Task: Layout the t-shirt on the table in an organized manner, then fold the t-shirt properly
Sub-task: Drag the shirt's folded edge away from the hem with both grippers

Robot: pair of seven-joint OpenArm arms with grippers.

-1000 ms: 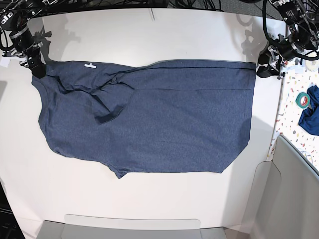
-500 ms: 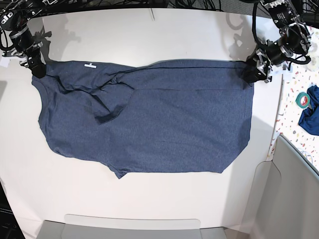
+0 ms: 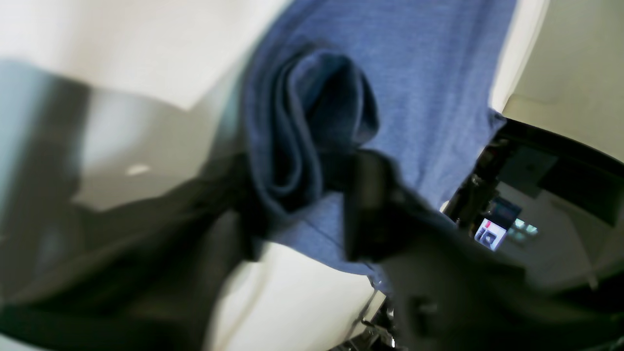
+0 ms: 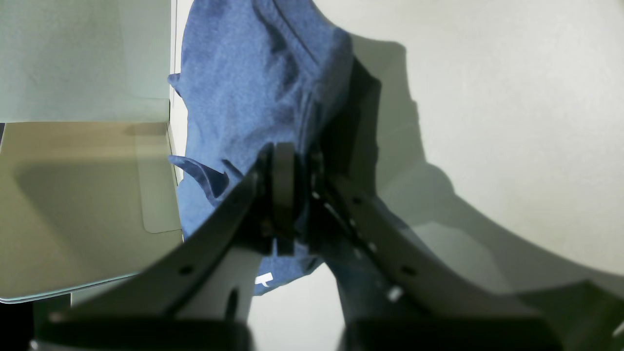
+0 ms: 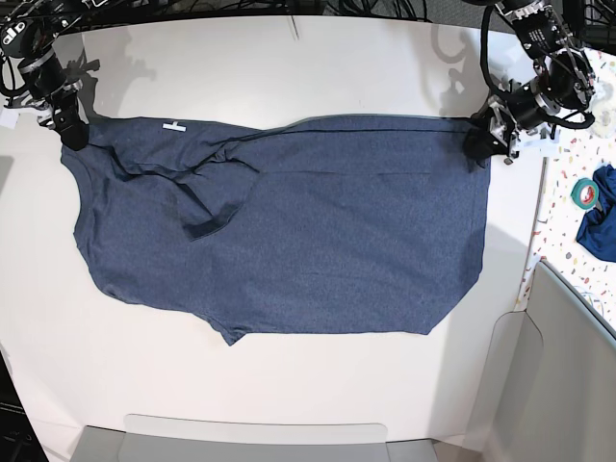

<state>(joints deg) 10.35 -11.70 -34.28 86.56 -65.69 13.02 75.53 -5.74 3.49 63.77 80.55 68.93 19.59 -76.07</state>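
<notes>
The dark navy t-shirt [image 5: 308, 231] lies spread across the white table [image 5: 289, 67], with a creased fold near its left middle. My right gripper [image 5: 69, 133] is at the shirt's far left corner, shut on the cloth. In the right wrist view, its fingers [image 4: 282, 185] pinch the t-shirt [image 4: 243, 73] above the table [image 4: 487, 97]. My left gripper [image 5: 478, 144] sits at the far right corner. The left wrist view shows the left gripper [image 3: 302, 214] with a bunched roll of the t-shirt [image 3: 414, 73] between its blurred dark fingers [image 3: 375, 209], which are still closing.
A speckled surface at the right edge carries a green tape roll [image 5: 585, 192] and a bright-blue cloth [image 5: 602, 226]. Grey translucent panels stand at the front [image 5: 260, 438] and the right front [image 5: 568, 375]. A white tag [image 5: 173, 126] shows on the shirt's far edge.
My left arm has come in from the right onto the shirt's far right corner, and its jaws are closing on the cloth. The right gripper and the shirt's lay have stayed the same.
</notes>
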